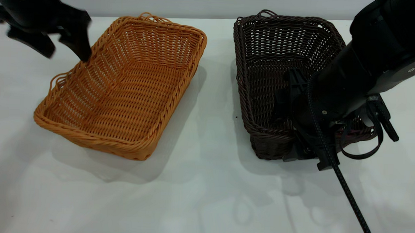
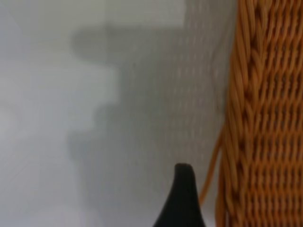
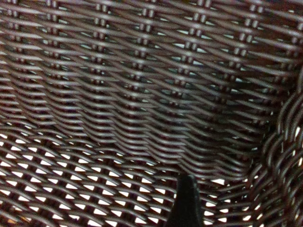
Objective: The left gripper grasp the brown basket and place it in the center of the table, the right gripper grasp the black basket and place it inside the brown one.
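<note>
Right gripper (image 1: 296,147) mostly hidden behind its own arm at the near end of the black basket (image 1: 264,63), so cannot tell how wide its claw stands or whether it has hold of the rim; its wrist view shows one fingertip (image 3: 187,198) against dark weave. Left gripper (image 1: 66,51) cut off at the frame's top corner — fingers spread, one tip at the brown basket's (image 1: 125,89) left rim, gripping nothing. Two baskets, one brown and one black, both holding nothing, stand apart on the table (image 1: 204,199) — brown left, black right.
</note>
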{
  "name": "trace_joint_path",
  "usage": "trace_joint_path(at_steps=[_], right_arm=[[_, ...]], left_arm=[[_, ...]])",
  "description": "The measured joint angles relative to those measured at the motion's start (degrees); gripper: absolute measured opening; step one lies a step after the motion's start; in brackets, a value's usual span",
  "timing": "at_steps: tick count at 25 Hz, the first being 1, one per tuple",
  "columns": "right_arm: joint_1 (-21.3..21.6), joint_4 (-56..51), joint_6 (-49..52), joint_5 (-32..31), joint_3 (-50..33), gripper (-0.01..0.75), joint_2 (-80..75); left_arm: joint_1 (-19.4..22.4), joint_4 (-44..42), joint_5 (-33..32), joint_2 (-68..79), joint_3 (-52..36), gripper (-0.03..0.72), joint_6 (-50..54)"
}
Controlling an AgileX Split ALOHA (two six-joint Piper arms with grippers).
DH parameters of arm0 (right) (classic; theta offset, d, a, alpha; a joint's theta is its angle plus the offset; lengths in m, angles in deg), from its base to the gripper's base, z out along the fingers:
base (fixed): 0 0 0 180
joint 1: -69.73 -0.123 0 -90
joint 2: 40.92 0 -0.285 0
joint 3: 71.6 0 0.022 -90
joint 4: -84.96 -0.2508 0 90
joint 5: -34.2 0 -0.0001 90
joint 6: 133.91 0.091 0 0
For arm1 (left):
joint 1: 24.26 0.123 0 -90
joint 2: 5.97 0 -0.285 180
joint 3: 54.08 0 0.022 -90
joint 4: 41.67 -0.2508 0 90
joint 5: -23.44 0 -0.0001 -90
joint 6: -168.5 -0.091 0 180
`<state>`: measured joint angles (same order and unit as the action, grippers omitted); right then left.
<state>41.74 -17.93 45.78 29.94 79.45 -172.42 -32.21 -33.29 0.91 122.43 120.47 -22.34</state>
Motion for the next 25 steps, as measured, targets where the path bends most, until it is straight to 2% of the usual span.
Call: trace_joint_path(at_steps=[9,12,15,17,19,22,25], right_arm=[[0.0,0.0,-1.1,1.2,0.0,0.516,0.0],[0.0,0.0,-1.2,1.5,0.0,0.454,0.0],[0.0,0.0,-1.3,1.7,0.0,0.330,0.0],[0.0,0.0,-1.3,1.9,0.0,0.231,0.0],[0.0,0.0,-1.5,2.1,0.0,0.171,0.0],[0.0,-0.1,-1.5,2.1,0.0,0.153,-0.1],[0.5,0.0,-1.8,2.2,0.0,0.152,0.5]], left_arm=[[-0.9,1.1,5.7,8.4,1.4,0.581,-0.1],[-1.1,1.5,5.8,9.3,1.4,0.540,-0.1],[-1.1,1.5,5.8,9.3,1.4,0.442,-0.1],[-1.1,1.5,5.8,9.3,1.4,0.356,-0.1],[-1.1,1.5,5.8,9.3,1.4,0.251,-0.1],[-1.2,1.5,5.8,9.3,1.4,0.123,-0.3],[-1.2,1.3,5.7,9.3,1.4,0.076,-0.8]])
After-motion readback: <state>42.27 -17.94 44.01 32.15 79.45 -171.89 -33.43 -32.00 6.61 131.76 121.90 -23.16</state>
